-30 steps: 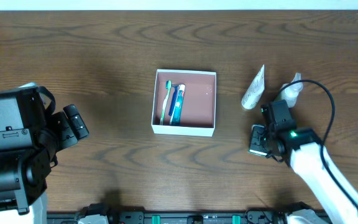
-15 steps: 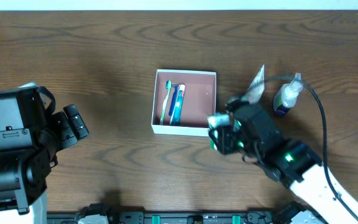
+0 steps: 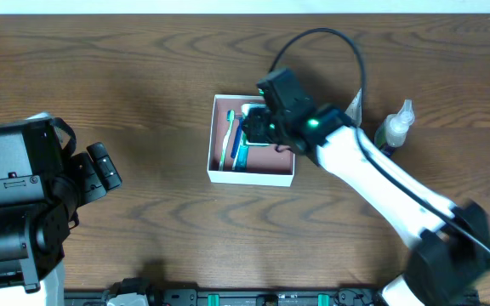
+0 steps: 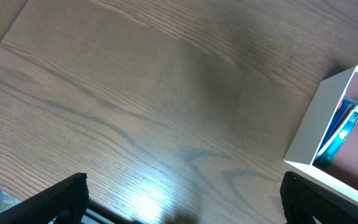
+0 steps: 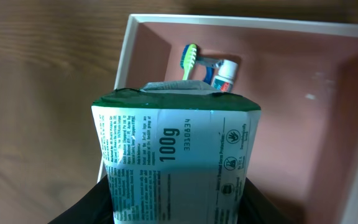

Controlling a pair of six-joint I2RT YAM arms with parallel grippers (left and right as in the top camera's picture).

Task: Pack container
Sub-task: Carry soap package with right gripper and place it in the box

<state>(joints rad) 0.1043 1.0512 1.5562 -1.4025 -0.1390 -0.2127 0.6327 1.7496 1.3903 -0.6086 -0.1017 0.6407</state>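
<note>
The container (image 3: 251, 178) is a shallow white-walled box with a pink-brown inside, at the table's middle. In it lie a green toothbrush (image 3: 226, 140) and a blue tube (image 3: 242, 151). My right gripper (image 3: 260, 127) hovers over the box's middle, shut on a green-and-white packet (image 5: 176, 155) marked 100g. The right wrist view shows the box wall (image 5: 241, 22), the toothbrush head (image 5: 189, 57) and the tube cap (image 5: 224, 73) beyond the packet. My left gripper (image 3: 102, 168) is open and empty at the far left; its view shows the box's corner (image 4: 309, 134).
A white tube (image 3: 353, 109) lies right of the box, partly hidden by my right arm. A small spray bottle (image 3: 395, 127) lies further right. The right arm's cable arcs above the box's far right corner.
My right arm swung from the table's right side leftward and away, carrying the packet over the container. The left arm has not moved.
</note>
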